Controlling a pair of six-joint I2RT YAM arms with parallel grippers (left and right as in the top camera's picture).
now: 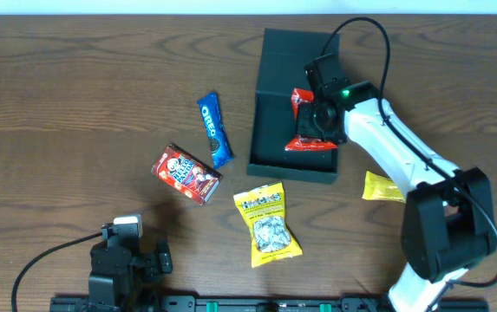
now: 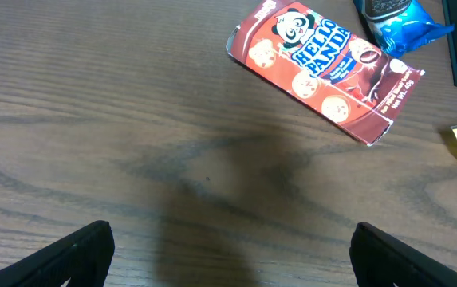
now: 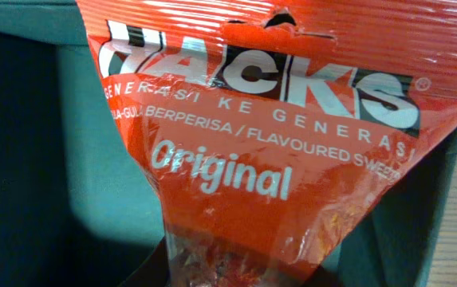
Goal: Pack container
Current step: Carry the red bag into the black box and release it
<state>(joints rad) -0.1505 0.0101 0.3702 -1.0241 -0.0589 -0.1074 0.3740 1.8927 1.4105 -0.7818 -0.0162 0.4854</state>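
Red crinkled plastic Hacks sweet packet [image 3: 252, 159] fills the right wrist view, pinched at its lower end by the jaws of the white right arm [image 1: 387, 139], with teal cardboard behind it on both sides. From overhead, the brown wood-grain surface [image 1: 75, 87] carries the matte dark teal-black rectangular cardboard container [image 1: 278, 87] at upper centre-right of the frame, its long axis running top to bottom. The held packet hangs over the container's right half, inside its walls, so the open interior lies straight below the jaws. Lowering and letting go looks like all the coming move needs, with no sideways travel. The right arm is by far the nearer one. The black left arm [image 1: 114, 260] sits well apart at lower left, jaws spread wide over bare wood. Outside the container lie a yellow sweet packet [image 1: 267, 224], a red-brown Hello Panda box [image 1: 185, 173], a blue Oreo packet [image 1: 215, 130] and a small yellow sachet [image 1: 382, 186].
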